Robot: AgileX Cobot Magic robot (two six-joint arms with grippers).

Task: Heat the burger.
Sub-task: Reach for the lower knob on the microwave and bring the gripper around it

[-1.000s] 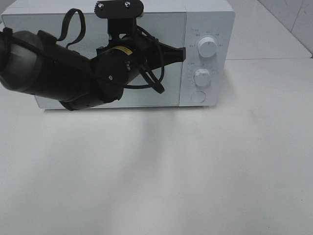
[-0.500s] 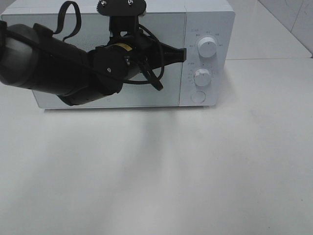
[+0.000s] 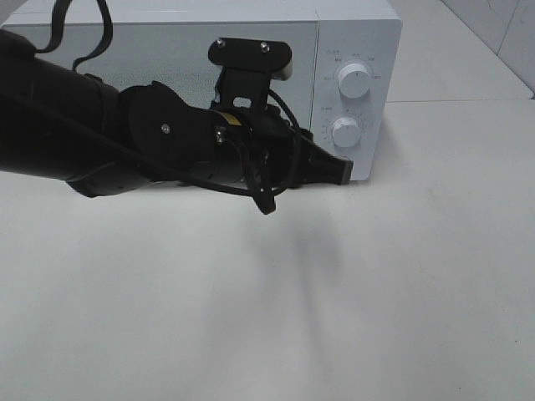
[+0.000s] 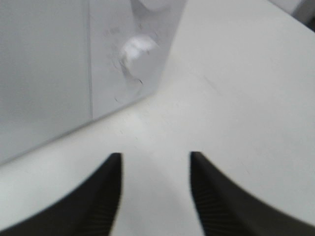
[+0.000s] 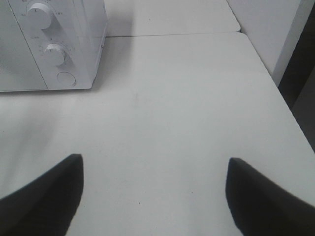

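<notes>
In the high view, the black left arm (image 3: 100, 142) covers most of the glass door of the white box-shaped microwave oven (image 3: 355, 21). The left tool (image 3: 337, 171) hides the round button (image 5: 66, 78) below the lower white dial (image 3: 345, 132). The print around the dials is too small to read. The left wrist view is blurred throughout, and its edge cuts the upper white dial (image 4: 156, 4). In the right wrist view the oven runs off the frame, as do the right tool (image 5: 152, 164) fingers.

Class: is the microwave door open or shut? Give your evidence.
Shut. The microwave door lies flush beside the control panel in the exterior view, with no gap and no interior showing.
</notes>
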